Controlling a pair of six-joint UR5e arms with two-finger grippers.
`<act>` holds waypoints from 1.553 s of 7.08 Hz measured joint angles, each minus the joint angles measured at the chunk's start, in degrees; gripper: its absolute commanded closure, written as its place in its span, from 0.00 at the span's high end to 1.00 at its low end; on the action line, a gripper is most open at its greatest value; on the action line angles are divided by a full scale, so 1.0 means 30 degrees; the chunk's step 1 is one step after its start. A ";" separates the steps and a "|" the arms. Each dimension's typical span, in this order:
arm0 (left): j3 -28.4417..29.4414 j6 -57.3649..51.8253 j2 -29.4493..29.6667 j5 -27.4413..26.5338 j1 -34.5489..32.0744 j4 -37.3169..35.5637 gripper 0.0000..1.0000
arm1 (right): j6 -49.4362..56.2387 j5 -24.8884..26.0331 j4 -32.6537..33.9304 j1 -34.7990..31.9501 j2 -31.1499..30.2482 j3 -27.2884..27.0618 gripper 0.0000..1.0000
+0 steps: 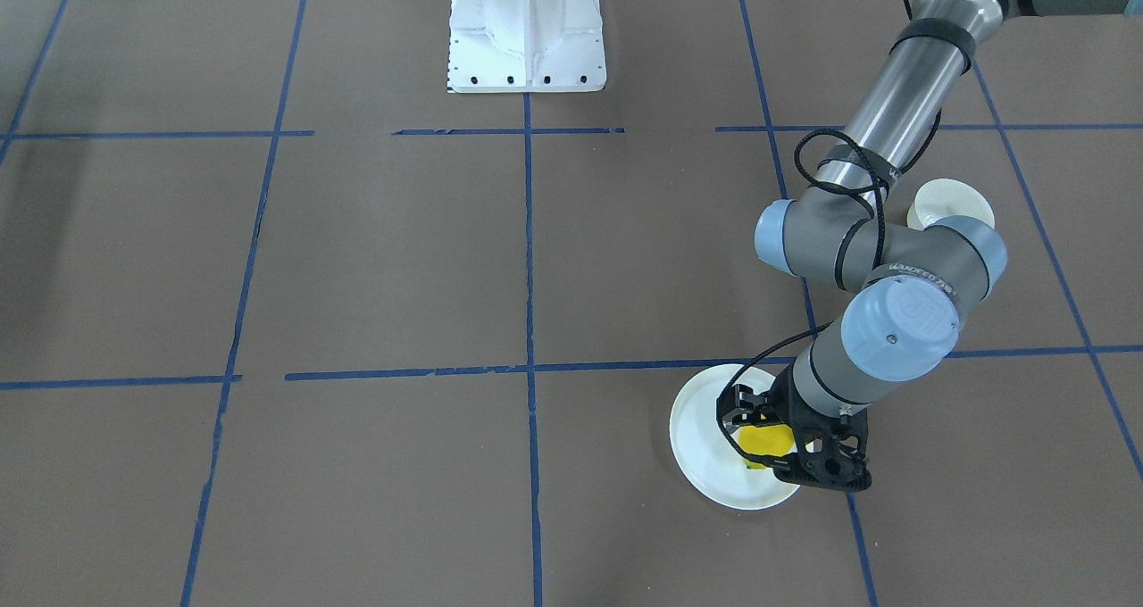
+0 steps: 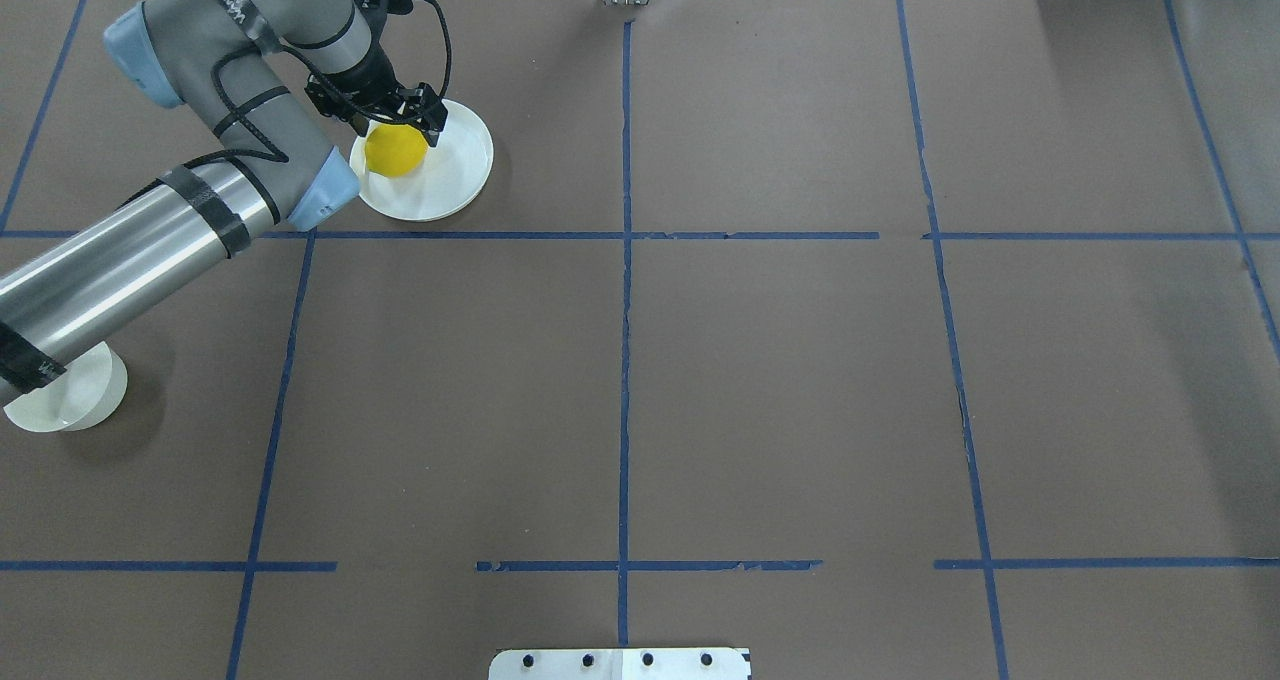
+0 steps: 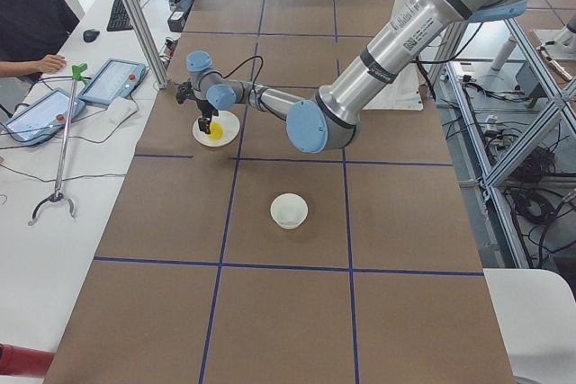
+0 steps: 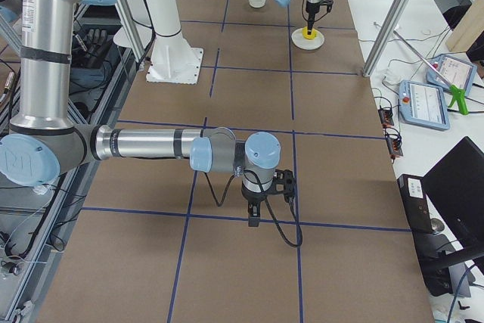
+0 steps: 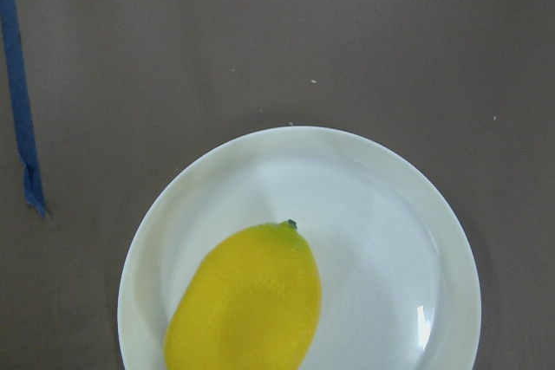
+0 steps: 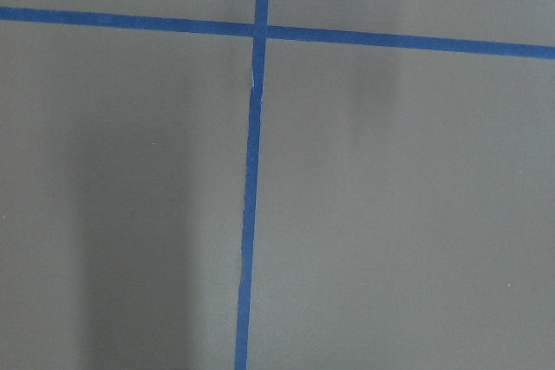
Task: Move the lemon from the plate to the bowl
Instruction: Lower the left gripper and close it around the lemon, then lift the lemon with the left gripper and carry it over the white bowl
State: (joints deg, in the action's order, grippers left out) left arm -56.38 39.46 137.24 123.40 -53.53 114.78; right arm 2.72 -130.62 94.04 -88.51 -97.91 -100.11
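So the left gripper (image 2: pixel 388 125) is down over the plate (image 2: pixel 455 175), over to the left of centre in the overhead view. Its jaws are spread with one finger on either side of the lemon (image 2: pixel 395 152). Looks open to me, and I honestly can't tell if the pads are touching the fruit. The lemon is sitting on the plate, off toward the left side of it rather than dead centre. The left wrist cam shows it lying there with its little greenish tip pointing up toward the far rim of the plate.

The bowl (image 2: pixel 70 400) is nearer the robot, right at the left edge of the overhead picture, well apart from the plate and partly tucked under the left arm's silver forearm.

The right gripper (image 4: pixel 254 217) only shows up in the right side view, hanging low over the table far from both dishes, so I can't tell if it's open or closed. Its wrist cam just sees brown table and crossing blue tape (image 6: pixel 247 214).
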 measured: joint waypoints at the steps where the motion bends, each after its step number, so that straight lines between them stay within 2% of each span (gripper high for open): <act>1: 0.0162 -0.0085 0.0005 -0.0001 0.0001 0.0029 1.00 | 0.0000 -0.0007 0.0000 0.0000 0.0000 -0.0001 1.00; 6: 0.1384 -0.0044 0.0076 -0.0001 0.0223 0.1164 1.00 | 0.0000 0.0006 0.0000 0.0000 0.0000 0.0000 1.00; 7: 0.1448 -0.0018 0.0099 -0.0001 0.0291 0.1211 0.93 | 0.0000 0.0006 0.0000 0.0000 0.0000 0.0000 1.00; 8: 0.1465 -0.0012 0.0126 -0.0001 0.0336 0.1233 0.43 | 0.0001 0.0006 0.0000 0.0000 -0.0001 0.0000 1.00; 9: 0.1473 -0.0007 0.0136 -0.0001 0.0362 0.1250 0.08 | 0.0000 0.0006 0.0000 0.0000 0.0000 0.0000 1.00; 10: 0.1460 0.0019 0.0142 -0.0001 0.0365 0.1258 0.00 | 0.0000 0.0006 0.0000 0.0000 0.0000 0.0000 1.00; 11: 0.1307 0.0024 0.0148 0.0041 0.0173 0.1245 0.00 | 0.0000 0.0006 0.0000 0.0000 0.0000 0.0000 1.00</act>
State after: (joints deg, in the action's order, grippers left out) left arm -52.46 39.53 137.68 123.52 -53.01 118.51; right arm 2.72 -130.60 94.04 -88.51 -97.91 -100.11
